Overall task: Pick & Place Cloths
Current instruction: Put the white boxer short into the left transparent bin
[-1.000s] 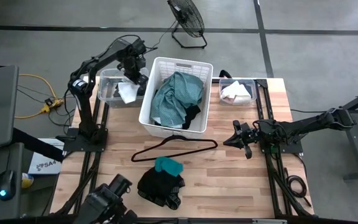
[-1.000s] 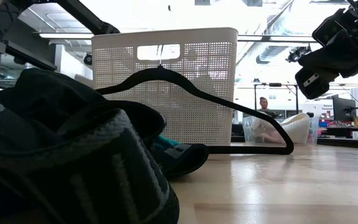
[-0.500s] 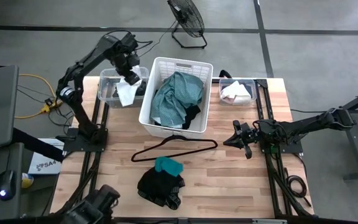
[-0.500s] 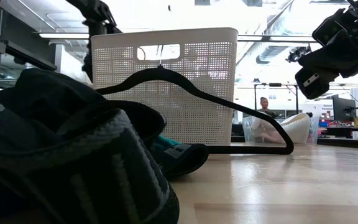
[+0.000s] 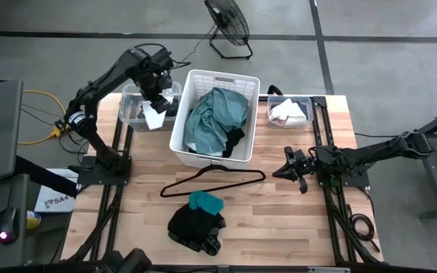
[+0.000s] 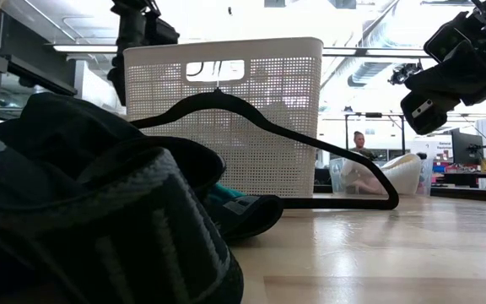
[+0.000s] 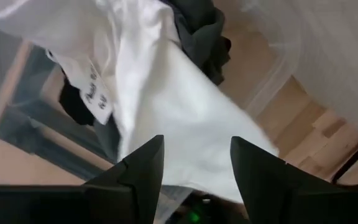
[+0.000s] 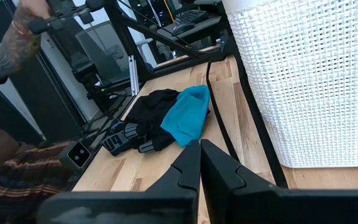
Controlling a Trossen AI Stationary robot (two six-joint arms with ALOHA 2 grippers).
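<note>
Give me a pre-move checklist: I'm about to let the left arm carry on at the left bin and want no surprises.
1. Left gripper over the left bin: ok.
2. Fingers open: ok, in the left wrist view the white cloth shows between them, not pinched.
3. White cloth inside the bin: only partly, one end hangs out over the rim, and a dark cloth lies beside it; risk of grabbing both.
4. Basket clear of the left arm: ok, but close.
5. Right gripper out of the way: ok, shut, at the table's right side.
6. Hanger and black cloth pile away from the bin: ok.
</note>
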